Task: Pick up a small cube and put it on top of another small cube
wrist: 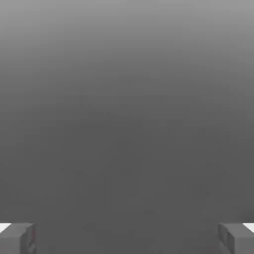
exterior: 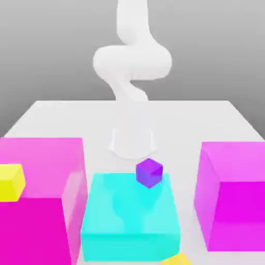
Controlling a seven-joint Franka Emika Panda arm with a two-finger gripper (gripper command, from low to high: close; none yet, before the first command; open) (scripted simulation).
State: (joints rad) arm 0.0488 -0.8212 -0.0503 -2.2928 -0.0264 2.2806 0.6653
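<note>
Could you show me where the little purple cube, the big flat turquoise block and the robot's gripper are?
Purple cube point(exterior: 149, 173): exterior view, on its front corner edge.
Turquoise block point(exterior: 129, 217): exterior view, on its bare top face.
Gripper point(wrist: 127, 238): hand view, the gap midway between its two wide-apart fingertips.

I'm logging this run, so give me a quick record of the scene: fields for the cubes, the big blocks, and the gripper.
purple cube: on the cyan block, at its far edge
golden cube: on the table, in front of the cyan block
lemon-yellow cube: on the magenta block at the exterior view's left
second magenta block: exterior view's right
gripper: open, holding nothing
</note>
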